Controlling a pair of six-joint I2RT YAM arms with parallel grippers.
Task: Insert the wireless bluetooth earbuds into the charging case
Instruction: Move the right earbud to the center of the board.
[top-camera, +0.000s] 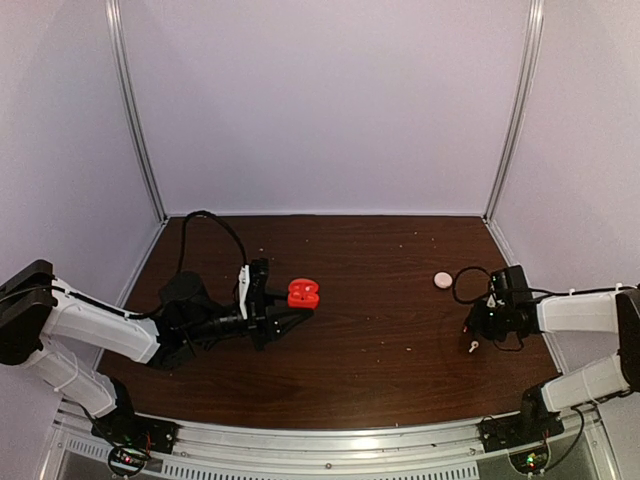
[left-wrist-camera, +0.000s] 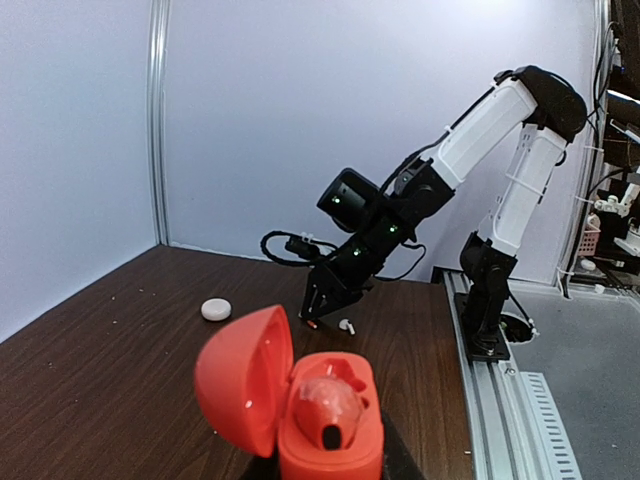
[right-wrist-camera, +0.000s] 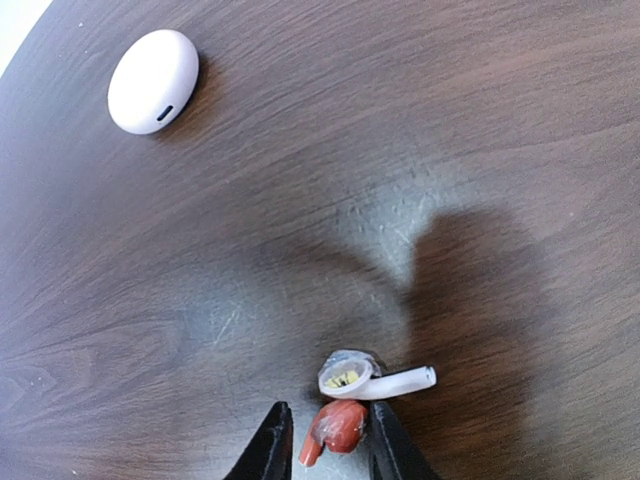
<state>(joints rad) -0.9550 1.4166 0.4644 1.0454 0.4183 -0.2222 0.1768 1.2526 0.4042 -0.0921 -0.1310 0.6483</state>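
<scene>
Earbud pickup, case ready
Your right claw (right-wrist-camera: 328, 415) is closing on the red-orange earbud (right-wrist-camera: 342, 428), white earbud (right-wrist-camera: 385, 381) just beyond it; left claw (top-camera: 296, 308) clamps the red case (top-camera: 303, 293), lid open for loading

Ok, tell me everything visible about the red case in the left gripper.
The red case is a small rounded shell of glossy red-orange plastic. Its lid is hinged open, standing up beside the base. In the base sits what looks like a rounded bump, a dark opening below it. The left gripper is shut on the base, holding the case upright above the brown table.
</scene>
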